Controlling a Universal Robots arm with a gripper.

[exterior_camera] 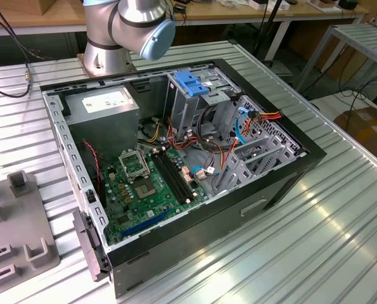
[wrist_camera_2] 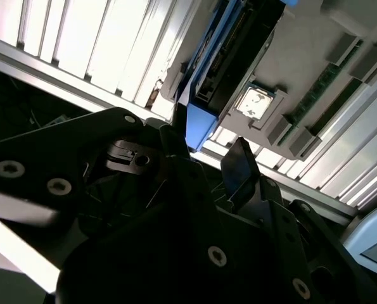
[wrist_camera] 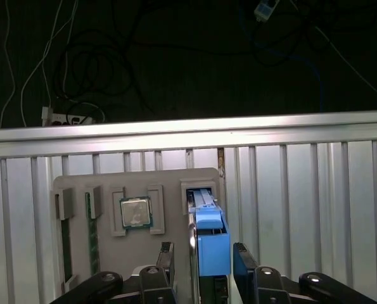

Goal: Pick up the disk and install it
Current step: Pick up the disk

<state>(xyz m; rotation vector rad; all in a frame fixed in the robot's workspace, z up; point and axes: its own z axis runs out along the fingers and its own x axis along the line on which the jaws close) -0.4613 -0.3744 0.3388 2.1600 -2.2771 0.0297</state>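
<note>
The gripper [wrist_camera: 204,250] is low over the grey holder tray [wrist_camera: 169,180], part open and straddling the disk [wrist_camera: 207,218]. The disk stands on edge in the slot at the tray's end, with its blue bracket [wrist_camera: 213,244] towards the camera.

Nothing is pinched yet. In the first wrist view there's a clear gap between one finger [wrist_camera: 167,259] and the disk's metal side, while the other sits just beside the bracket. The second wrist view agrees, with the blue edge between the dark fingertips.

A processor [wrist_camera: 136,212] and memory sticks [wrist_camera: 91,231] share the tray (neither is today's business). In the exterior view the open computer case [exterior_camera: 251,209] sits on the ribbed table [exterior_camera: 340,240], and its drive cage [exterior_camera: 188,111] is topped by a blue handle [exterior_camera: 191,82].

The step in hand looks like the grasp. I'd say it wants centring first, so both pads meet the broad faces together and square. An uneven close could tip the disk in its slot.
</note>
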